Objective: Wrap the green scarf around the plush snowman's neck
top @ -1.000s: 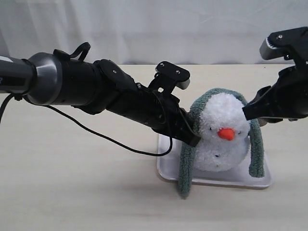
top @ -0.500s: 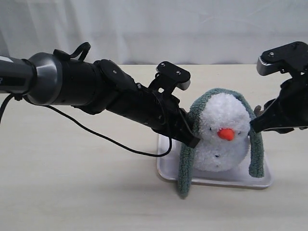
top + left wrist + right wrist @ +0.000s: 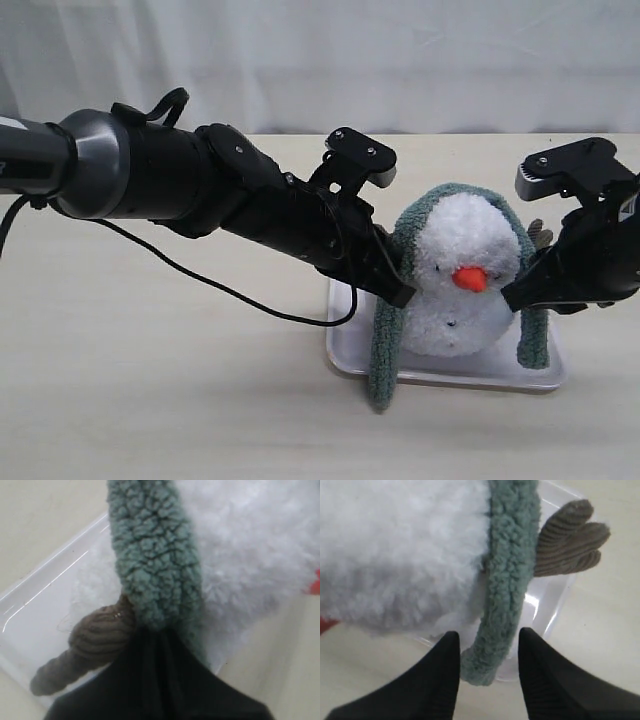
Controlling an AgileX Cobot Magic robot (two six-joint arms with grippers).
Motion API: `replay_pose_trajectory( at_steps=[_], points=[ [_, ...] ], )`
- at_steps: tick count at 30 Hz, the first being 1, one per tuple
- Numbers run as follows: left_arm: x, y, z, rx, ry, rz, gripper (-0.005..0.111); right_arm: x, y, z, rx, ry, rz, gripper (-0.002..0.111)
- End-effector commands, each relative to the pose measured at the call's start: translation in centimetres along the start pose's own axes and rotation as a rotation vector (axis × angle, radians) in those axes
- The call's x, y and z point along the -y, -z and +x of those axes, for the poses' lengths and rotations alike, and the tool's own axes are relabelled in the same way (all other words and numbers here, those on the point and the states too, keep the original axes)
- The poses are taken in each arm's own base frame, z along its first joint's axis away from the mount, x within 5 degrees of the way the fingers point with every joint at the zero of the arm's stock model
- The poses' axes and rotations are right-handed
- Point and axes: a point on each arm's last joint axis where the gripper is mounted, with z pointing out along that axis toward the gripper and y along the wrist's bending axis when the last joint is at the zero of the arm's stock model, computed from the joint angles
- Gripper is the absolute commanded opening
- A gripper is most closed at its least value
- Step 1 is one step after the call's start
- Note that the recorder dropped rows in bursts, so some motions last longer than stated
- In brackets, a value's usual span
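The plush snowman point(image 3: 462, 285) stands on a white tray point(image 3: 345, 350), orange nose facing front. The green scarf point(image 3: 455, 190) lies over the top of its head, and one strand hangs down each side past the neck. My left gripper point(image 3: 400, 288) is shut on the left strand point(image 3: 155, 555) beside the snowman's brown twig arm point(image 3: 95, 640). My right gripper point(image 3: 520, 297) is open, and its fingers point(image 3: 447, 655) straddle the lower end of the right strand point(image 3: 512, 570) without pinching it. Another twig arm point(image 3: 567, 540) sticks out behind that strand.
The tray point(image 3: 555, 600) sits on a pale wooden table point(image 3: 150, 380) with a white curtain point(image 3: 320, 60) behind it. The left arm's black cable point(image 3: 230, 292) sags over the table near the tray's left edge.
My right gripper has come down from beside the snowman's head to the lower part of the right scarf strand. The left arm and the scarf have stayed put.
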Motion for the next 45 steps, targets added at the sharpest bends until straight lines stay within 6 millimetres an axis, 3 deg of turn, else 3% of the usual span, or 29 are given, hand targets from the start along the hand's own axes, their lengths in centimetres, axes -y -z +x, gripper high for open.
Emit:
replay_pose_trajectory(
  at_steps=[1,3,7,14,19,25,32,37,41,45],
  points=[
    [0.1,0.0,0.0,-0.003,-0.008,0.003,0.000,0.2,-0.9,-0.4,0.030,0.013,0.005,0.037],
    [0.1,0.0,0.0,-0.002,-0.006,0.003,0.000,0.2,-1.2,-0.4,0.025,0.021,0.008,0.031],
    [0.1,0.0,0.0,-0.002,-0.006,0.003,0.000,0.4,-1.1,-0.4,-0.002,0.053,0.026,0.004],
    [0.1,0.0,0.0,-0.001,-0.002,0.006,0.000,0.0,2.6,-1.1,0.141,0.079,0.004,0.004],
    [0.3,0.0,0.1,-0.009,-0.001,0.026,0.000,0.6,5.3,-3.6,0.296,0.088,0.060,0.004],
    [0.3,0.0,0.0,-0.005,0.008,0.026,0.000,2.2,3.2,-3.8,0.110,-0.005,0.188,0.004],
    [0.1,0.0,0.0,0.003,0.008,0.007,0.000,2.1,2.9,-3.7,-0.059,-0.056,0.143,0.004],
    [0.2,0.0,0.0,-0.002,0.006,0.018,0.000,1.4,1.1,-4.1,-0.140,-0.039,0.046,0.004],
    [0.3,0.0,0.0,-0.004,0.006,0.021,0.000,1.3,0.3,-4.8,-0.120,-0.026,0.026,0.004],
    [0.3,0.0,0.0,-0.005,0.006,0.024,0.000,1.5,1.7,-6.2,-0.050,-0.030,0.038,0.004]
  ],
)
